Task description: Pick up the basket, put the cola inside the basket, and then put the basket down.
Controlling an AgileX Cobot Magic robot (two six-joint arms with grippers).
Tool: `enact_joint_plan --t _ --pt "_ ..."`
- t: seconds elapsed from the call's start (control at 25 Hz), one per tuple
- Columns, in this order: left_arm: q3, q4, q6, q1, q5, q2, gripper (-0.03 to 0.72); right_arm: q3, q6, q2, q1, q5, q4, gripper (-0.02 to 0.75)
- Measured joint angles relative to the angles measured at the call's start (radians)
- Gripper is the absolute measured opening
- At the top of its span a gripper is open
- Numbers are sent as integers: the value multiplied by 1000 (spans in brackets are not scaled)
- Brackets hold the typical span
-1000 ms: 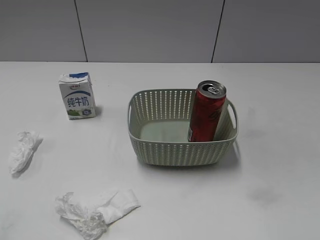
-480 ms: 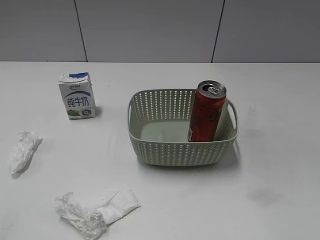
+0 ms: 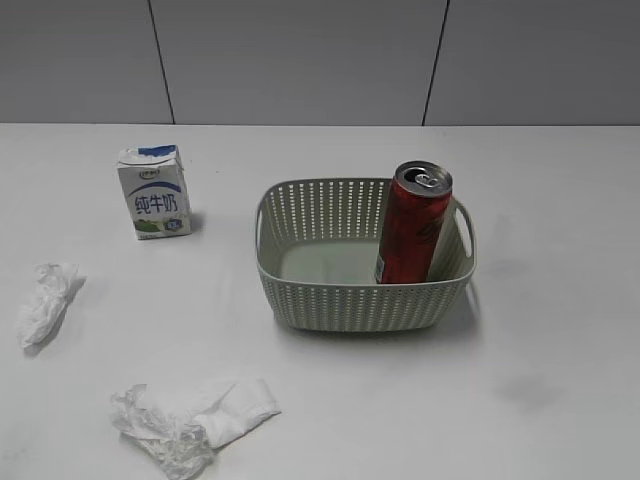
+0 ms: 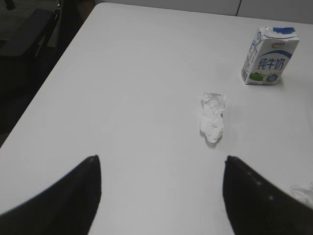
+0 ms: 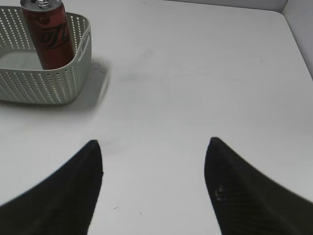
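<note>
The pale sage-green basket rests on the white table at the middle. The red cola can stands upright inside it, at its right end. Both also show at the top left of the right wrist view, the basket and the cola. My left gripper is open and empty above bare table, far from the basket. My right gripper is open and empty, to the right of the basket and apart from it. Neither gripper shows in the exterior view.
A white-and-blue milk carton stands at the back left; it also shows in the left wrist view. Crumpled tissues lie at the left and front left. The table's left edge is near my left gripper.
The crumpled tissue at the left has not moved. The basket and the cola have not moved.
</note>
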Motion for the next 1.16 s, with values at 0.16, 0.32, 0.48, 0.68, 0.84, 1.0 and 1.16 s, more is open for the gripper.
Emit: enact_joint_plan --t 0.16,0.32,0.48,0.68,0.84,1.0,1.16 --pt "0 0 0 0 0 0 577 0 0 0 0 0 0 498" --pt "0 0 0 0 0 0 552 0 0 0 0 0 0 498" --pt "0 0 0 0 0 0 529 0 0 0 0 0 0 498" --pt "0 0 0 0 0 0 499 0 0 0 0 0 0 498" --pt "0 0 0 0 0 0 482 0 0 0 0 0 0 498" --pt "0 0 0 0 0 0 479 0 0 0 0 0 0 498" --pt "0 0 0 0 0 0 480 0 0 0 0 0 0 498"
